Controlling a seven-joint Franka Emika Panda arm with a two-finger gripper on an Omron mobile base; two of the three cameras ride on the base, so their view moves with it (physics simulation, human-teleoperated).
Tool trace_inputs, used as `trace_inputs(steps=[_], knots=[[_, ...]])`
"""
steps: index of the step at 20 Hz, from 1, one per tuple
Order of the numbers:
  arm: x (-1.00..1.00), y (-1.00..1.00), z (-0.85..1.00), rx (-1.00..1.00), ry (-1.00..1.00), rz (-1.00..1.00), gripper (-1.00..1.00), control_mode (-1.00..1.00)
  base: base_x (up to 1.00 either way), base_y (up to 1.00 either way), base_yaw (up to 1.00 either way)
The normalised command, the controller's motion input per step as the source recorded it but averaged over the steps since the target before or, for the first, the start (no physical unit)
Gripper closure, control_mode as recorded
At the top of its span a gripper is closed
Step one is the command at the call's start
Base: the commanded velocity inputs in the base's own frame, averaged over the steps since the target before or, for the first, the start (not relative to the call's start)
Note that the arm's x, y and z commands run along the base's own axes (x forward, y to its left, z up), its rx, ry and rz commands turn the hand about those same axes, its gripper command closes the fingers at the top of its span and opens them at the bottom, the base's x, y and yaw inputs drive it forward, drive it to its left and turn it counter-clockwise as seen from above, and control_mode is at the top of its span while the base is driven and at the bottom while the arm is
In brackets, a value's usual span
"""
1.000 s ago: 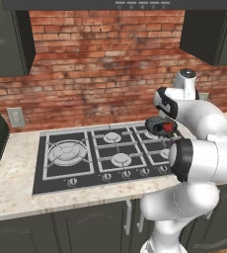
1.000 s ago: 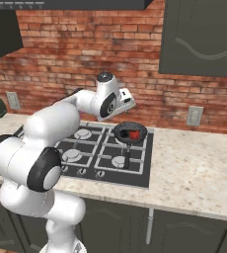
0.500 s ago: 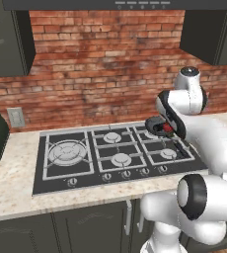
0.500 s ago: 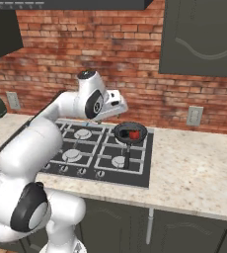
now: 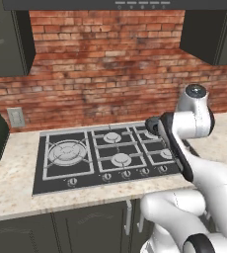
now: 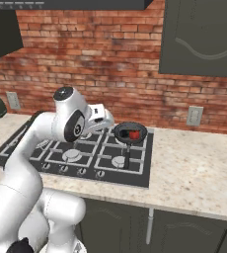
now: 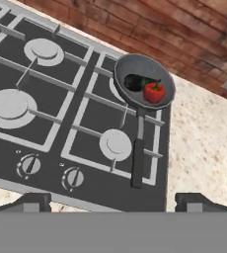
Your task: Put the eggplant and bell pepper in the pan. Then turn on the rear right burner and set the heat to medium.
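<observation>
Both vegetables are in the pan; the burner is what we have left.

Our gripper (image 7: 113, 202) hangs with its jaws wide and empty above the front edge of the stove (image 7: 86, 123). In the hand view the pan (image 7: 144, 81) sits at one o'clock over the rear right burner, holding the eggplant (image 7: 133, 82) and, touching it, the bell pepper (image 7: 154, 92). We judge the knobs (image 7: 74, 177), near the jaws at eight o'clock, come next.

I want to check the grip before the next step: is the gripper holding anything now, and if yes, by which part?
Nothing is held. The gripper is open, above the stove; the eggplant and bell pepper lie in the pan.
</observation>
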Motion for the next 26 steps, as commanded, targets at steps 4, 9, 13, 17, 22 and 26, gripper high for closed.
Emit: trace_inputs(steps=[4, 9, 13, 17, 22, 26], knots=[[-0.72, 0.02, 0.0, 0.21, -0.01, 0.0, -1.0, -1.0, 0.0, 0.0, 0.0], [-0.69, 0.03, 0.01, 0.26, 0.0, 0.0, -1.0, -1.0, 0.0, 0.0, 0.0], [-0.65, 0.16, 0.01, 0.19, 0.0, -0.02, -1.0, -1.0, 0.0, 0.0, 0.0], [-0.59, 0.14, 0.01, 0.16, 0.06, -0.13, -1.0, -1.0, 0.0, 0.0, 0.0], [-0.23, 0.14, 0.0, 0.13, 0.13, -0.29, -1.0, -1.0, 0.0, 0.0, 0.0], [-0.03, 0.03, 0.0, 0.11, 0.11, -0.32, -1.0, -1.0, 0.0, 0.0, 0.0]])
